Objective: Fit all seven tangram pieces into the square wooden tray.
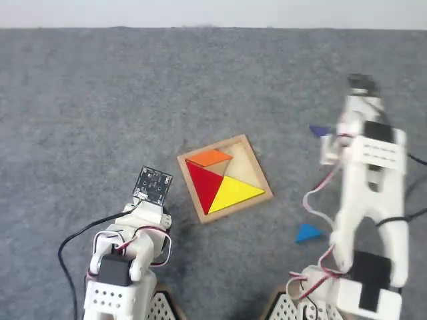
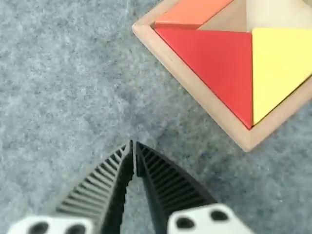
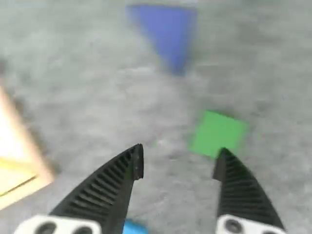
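Fetching the green square (image 3: 217,132) is judged in hand: the right gripper (image 3: 180,153), agape and empty, must seemingly be lowered astride it; left gripper (image 2: 133,145) closed, empty.

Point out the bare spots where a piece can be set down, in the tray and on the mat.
Inside the tray, bare wood shows at the corner bordered by the orange piece and yellow triangle. The mat is bare left of and beyond the tray. Crowded: right of the tray, with the right arm, dark blue triangle and light blue triangle.
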Robot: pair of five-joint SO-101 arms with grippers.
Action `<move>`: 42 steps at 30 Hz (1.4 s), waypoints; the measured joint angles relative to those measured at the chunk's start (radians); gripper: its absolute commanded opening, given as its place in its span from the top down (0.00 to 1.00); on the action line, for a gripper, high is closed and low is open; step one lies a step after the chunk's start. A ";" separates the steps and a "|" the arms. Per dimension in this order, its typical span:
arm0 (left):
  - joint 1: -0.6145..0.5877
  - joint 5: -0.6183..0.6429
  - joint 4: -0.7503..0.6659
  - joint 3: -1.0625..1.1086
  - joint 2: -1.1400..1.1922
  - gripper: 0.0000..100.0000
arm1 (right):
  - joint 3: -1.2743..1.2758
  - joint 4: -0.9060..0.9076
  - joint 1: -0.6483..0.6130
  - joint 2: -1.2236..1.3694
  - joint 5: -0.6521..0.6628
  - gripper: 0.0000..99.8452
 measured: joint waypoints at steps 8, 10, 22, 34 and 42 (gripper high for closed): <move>0.000 0.000 0.000 0.000 0.000 0.99 | -0.078 -0.032 0.058 0.348 -0.008 0.71; 0.000 0.000 0.000 0.000 0.000 0.99 | -0.127 -0.032 0.058 0.430 -0.014 0.71; 0.000 0.000 0.000 0.000 0.000 0.99 | -0.239 -0.012 0.127 0.505 -0.052 0.71; 0.000 0.000 0.000 0.000 0.000 0.99 | -0.239 -0.028 0.127 0.505 -0.052 0.76; 0.000 0.000 0.000 0.000 0.000 0.99 | -0.259 -0.041 0.127 0.585 -0.055 0.76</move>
